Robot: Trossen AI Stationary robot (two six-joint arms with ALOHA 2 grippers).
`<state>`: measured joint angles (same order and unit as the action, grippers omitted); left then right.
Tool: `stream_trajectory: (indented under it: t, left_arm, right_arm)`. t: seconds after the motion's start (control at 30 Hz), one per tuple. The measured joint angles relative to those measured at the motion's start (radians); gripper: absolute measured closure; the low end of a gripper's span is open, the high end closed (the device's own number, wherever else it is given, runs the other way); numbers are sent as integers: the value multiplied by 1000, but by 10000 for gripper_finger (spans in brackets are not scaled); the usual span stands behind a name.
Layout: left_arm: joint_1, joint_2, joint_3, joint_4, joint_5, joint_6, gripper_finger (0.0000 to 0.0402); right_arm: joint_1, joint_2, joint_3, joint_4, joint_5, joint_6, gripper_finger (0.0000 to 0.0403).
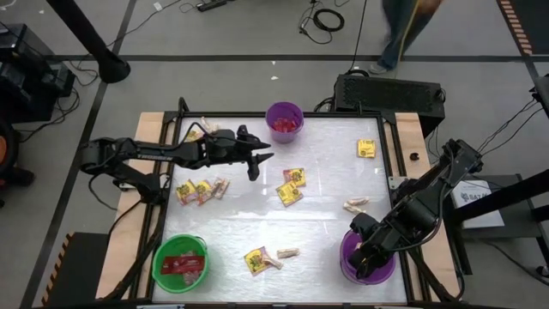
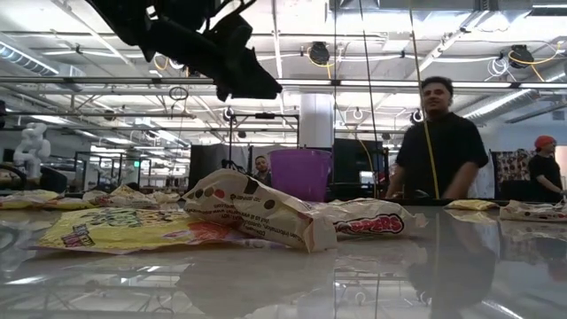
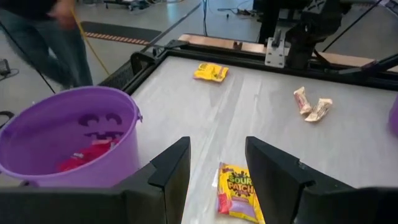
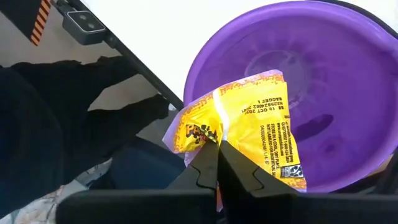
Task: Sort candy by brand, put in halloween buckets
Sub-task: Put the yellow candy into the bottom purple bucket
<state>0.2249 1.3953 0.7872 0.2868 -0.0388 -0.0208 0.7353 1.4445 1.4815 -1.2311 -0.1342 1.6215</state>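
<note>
My left gripper point(image 1: 257, 161) hangs open above the table's middle, just near-left of the far purple bucket point(image 1: 285, 120), which holds red packets point(image 3: 87, 152). A yellow packet point(image 3: 239, 194) lies on the table below its open fingers point(image 3: 217, 155), untouched. My right gripper point(image 1: 364, 251) is over the near-right purple bucket point(image 4: 323, 93), shut on a yellow packet point(image 4: 255, 130). The green bucket point(image 1: 180, 262) at the near left holds red packets. Yellow packets point(image 1: 292, 186) and tan twisted pieces point(image 1: 356, 204) lie flat about the table. My right gripper pinches the yellow packet between its two fingers at a crumpled edge point(image 4: 205, 134), coming from above. The packet is lifted clear. It reaches out past the fingertips over the purple bucket's open inside point(image 4: 348, 124), touching neither wall nor floor as far as shows.
The table has a raised dark rim point(image 1: 390, 154). More yellow and tan candy lies at the left point(image 1: 199, 190), near middle point(image 1: 262, 259) and far right point(image 1: 366, 148). People stand beyond the far edge point(image 2: 438, 142). Yellow and tan candy lies between the centre candy and the near edge.
</note>
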Motion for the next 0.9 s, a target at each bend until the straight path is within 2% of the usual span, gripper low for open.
stream_trajectory:
  t: [0.23,0.43,0.67,0.9]
  left_arm:
    - [0,0,0,51,0,0,240]
    - [0,0,0,54,0,0,240]
    - [0,0,0,53,3,0,240]
    - [-5,0,0,52,42,-2,240]
  right_arm:
    - [9,30,0,-3,-38,-63,393]
    - [20,57,0,-44,-81,-72,366]
    - [15,58,0,-55,-78,-72,334]
    - [-83,52,0,-52,-76,-175,323]
